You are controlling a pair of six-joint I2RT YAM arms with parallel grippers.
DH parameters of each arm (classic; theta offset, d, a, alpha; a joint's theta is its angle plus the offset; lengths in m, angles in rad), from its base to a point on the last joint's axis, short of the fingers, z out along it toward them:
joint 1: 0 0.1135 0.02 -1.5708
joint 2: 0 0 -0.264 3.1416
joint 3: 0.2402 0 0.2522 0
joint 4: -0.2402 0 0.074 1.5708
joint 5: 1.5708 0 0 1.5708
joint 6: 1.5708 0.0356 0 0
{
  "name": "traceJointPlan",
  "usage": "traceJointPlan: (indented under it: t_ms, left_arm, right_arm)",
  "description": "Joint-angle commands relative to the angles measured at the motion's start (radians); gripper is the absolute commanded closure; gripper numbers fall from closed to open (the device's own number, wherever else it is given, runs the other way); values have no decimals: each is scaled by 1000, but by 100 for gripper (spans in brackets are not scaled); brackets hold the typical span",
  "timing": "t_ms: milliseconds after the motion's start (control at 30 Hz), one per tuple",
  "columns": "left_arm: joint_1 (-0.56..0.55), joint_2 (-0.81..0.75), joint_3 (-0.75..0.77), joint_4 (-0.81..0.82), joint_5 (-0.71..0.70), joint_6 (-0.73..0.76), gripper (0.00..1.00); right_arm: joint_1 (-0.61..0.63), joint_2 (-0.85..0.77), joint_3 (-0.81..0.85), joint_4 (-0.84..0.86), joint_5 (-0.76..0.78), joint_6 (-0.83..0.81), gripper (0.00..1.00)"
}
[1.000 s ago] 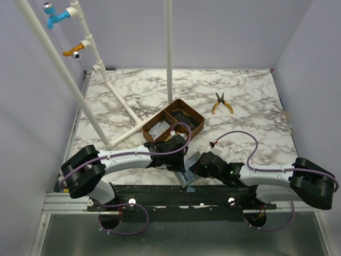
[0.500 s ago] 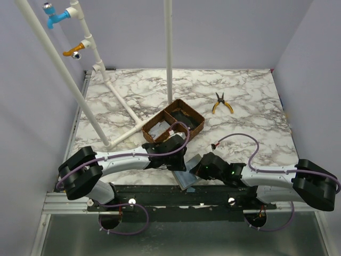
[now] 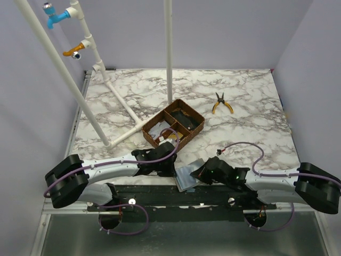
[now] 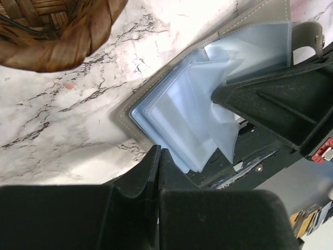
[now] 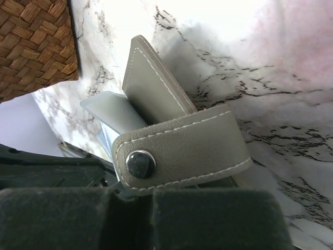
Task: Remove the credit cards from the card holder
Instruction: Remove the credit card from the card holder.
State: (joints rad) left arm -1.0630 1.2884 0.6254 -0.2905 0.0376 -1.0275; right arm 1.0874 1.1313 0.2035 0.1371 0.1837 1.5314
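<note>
The card holder point(image 3: 185, 178) lies open at 6 o'clock on the marble table point(image 3: 250, 133), right at the near edge. It sits between the two claws, at about 5 o'clock from the brown three-compartment tray point(image 3: 193, 111).

The left gripper point(image 3: 170, 168) sits at 9 o'clock of the holder. In the left wrist view its two black fingers point(image 4: 148, 169) are pressed flat together with nothing between them. Their tips are just short of the holder's grey stitched corner.

The right gripper point(image 3: 197, 174) sits at 3 o'clock of the holder, and its jaws are closed as well. From the left wrist view its dark tip touches the fanned, pale blue plastic sleeves point(image 4: 182, 120) that spill out of the holder toward 5 o'clock. In the right wrist view the grey closing strap point(image 5: 182, 156), with its round metal snap stud point(image 5: 139, 163), lies across the fingertips. One grey cover stands tilted up behind it. Whether the closed jaws actually pinch the strap or a sleeve cannot be told.

The sleeves look translucent, and whether any credit cards sit inside them cannot be told.

Yellow-handled pliers point(image 3: 222, 103) lie at 2 o'clock from the tray, well apart from it. A white pipe frame point(image 3: 125, 109) rests on the table at the tray's 9 o'clock.
</note>
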Motion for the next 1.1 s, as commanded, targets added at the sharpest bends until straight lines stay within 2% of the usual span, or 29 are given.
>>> traceJointPlan:
  t_ms: [0,400,667,867,1067]
  left_arm:
    - [-10,2,-5,26,-2,-10,99]
    - [-12,73,28,58,17,19,100]
    - [-12,93,60,54,18,38,100]
    - [-14,114,95,46,18,71,99]
    - [-12,119,139,-11,-10,103,98]
  right_arm:
    - [15,36,-107,-146,-75,78,99]
    - [14,48,-160,26,-80,180,99]
    - [14,59,-136,20,-73,161,99]
    - [14,74,-144,92,-93,166,99]
    - [14,18,-136,68,-55,191,99]
